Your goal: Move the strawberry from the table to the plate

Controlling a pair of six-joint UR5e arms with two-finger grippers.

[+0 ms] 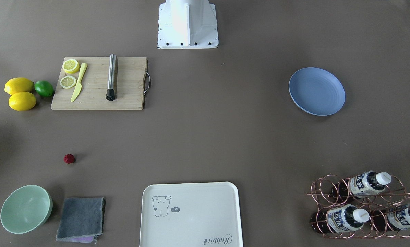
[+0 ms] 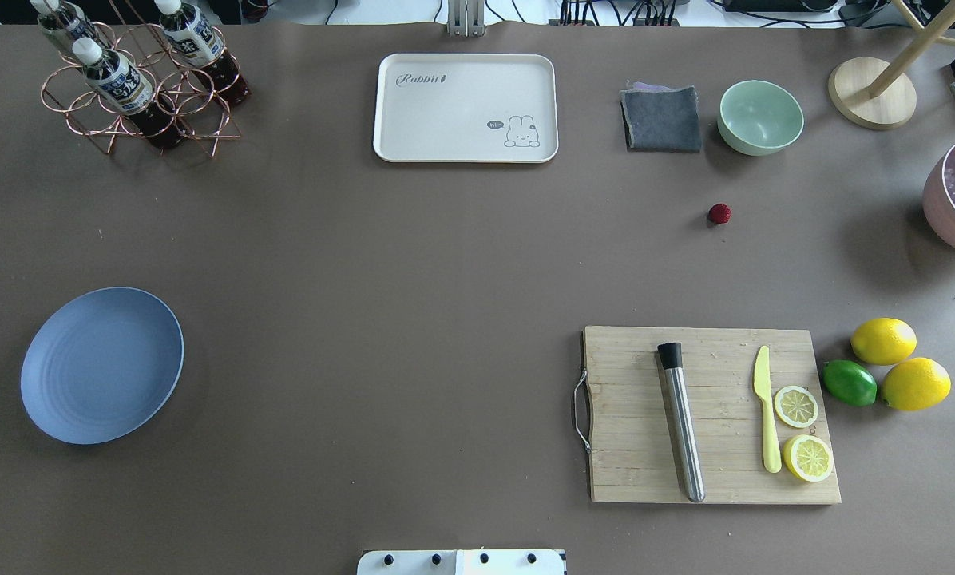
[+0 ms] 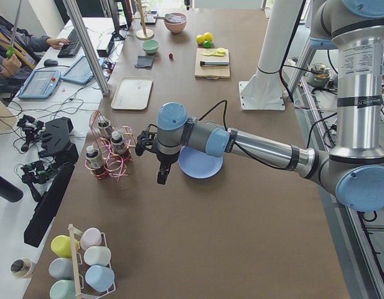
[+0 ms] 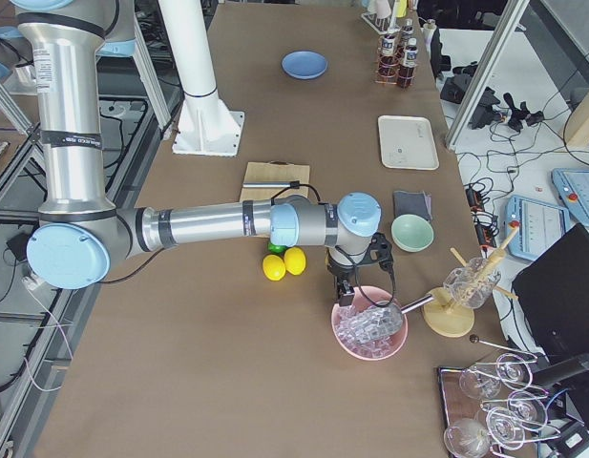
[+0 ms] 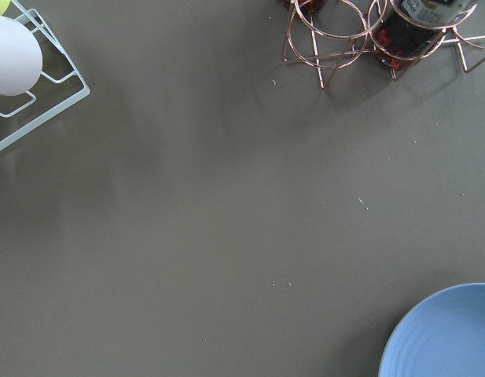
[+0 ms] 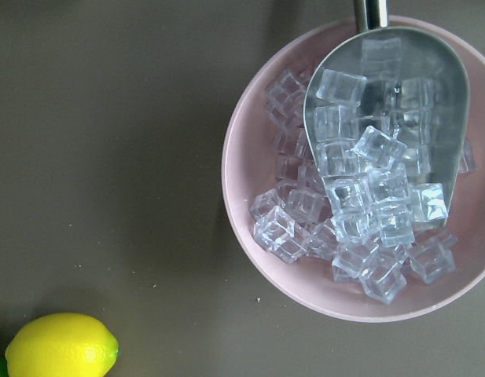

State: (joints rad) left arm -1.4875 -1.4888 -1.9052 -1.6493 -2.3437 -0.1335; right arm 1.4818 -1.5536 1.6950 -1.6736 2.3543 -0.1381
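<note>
Strawberry [image 1: 69, 159] lies on the desk [image 2: 445, 263], in the half on the robot's right side, touching no other item.

Desk: wide, flat, grey-brown; it carries all items below.

Left arm [image 3: 260, 146]: extended level over the desk. The left hand [image 3: 161, 179] points down above bare surface, between the wire bottle rack [image 3: 107, 152] and the plate [image 2: 102, 365]. It shows only in the side view, so it cannot be told whether the fingers are apart or together.

Right arm [image 4: 208, 224]: extended likewise. The right hand [image 4: 343, 296] points down over the rim of a pink bowl [image 6: 242, 196] filled with ice cubes. Finger state cannot be told here either.

Cutting board [image 2: 629, 383]: on the robot's right, near its base, with two lemons [image 2: 883, 341] and a lime [image 2: 849, 382] beside it.

Tray [image 2: 445, 112]: cream, at the far edge, centre.

Plate: periwinkle blue, empty, on the robot's left, well apart from the strawberry.

Mint-green bowl [image 2: 761, 117] and grey cloth [image 2: 662, 120]: far edge, side by side.

The strawberry sits between this bowl and the cutting board, nearer the bowl. It appears roundish; neither a long axis nor the direction of its tip can be made out at this size.
</note>
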